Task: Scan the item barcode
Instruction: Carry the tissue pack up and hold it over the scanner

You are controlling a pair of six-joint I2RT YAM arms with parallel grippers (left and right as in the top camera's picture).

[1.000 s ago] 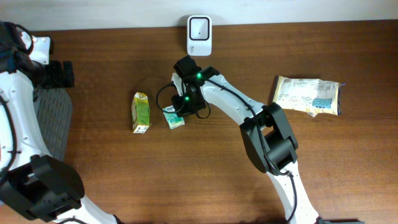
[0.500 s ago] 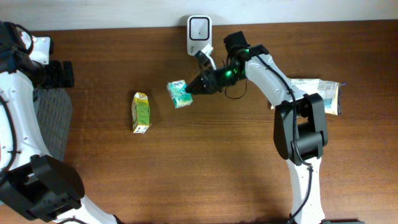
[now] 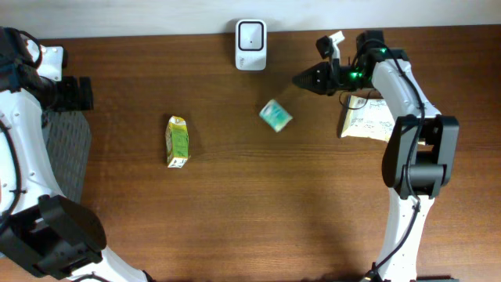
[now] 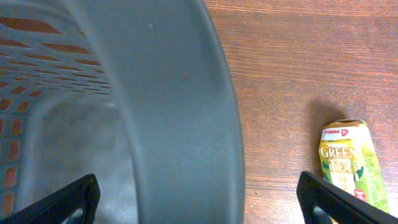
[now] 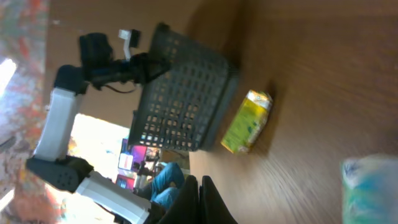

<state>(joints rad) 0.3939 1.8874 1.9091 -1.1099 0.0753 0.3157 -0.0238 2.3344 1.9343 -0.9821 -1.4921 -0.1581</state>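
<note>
Plainly, the right pincer (image 3: 300,79) was clenched on nothing. Its jaws were pressed together, and it hung near the back edge of the surface (image 3: 235,227), to the right of the scanner (image 3: 250,34). The task's thing, a small teal-and-white pack (image 3: 275,115), sat apart from that pincer, in front of the scanner and a little to its right. Its outline was soft, so I could not tell whether it lay flat.

As I judged it, the step in hand was to take up the pack and show it to the scanner. Doing that well would have meant parting the jaws first and coming down squarely over the pack. The grip belonged on its narrow sides, so that no finger covered the barcode face. No barcode showed in any view, so the pack might have needed turning before it went in front of the scanner's window.

The left pincer (image 4: 199,202) stood released, fully spread over the grey basket (image 4: 186,112), holding nothing.

As for writing, the green carton (image 4: 353,163) read "GREEN TEA", with a small red brand tag above that looked like "POKKA". The printed packet (image 3: 383,121) on the right carried text too small to read, and the pack's own print was blurred.
</note>
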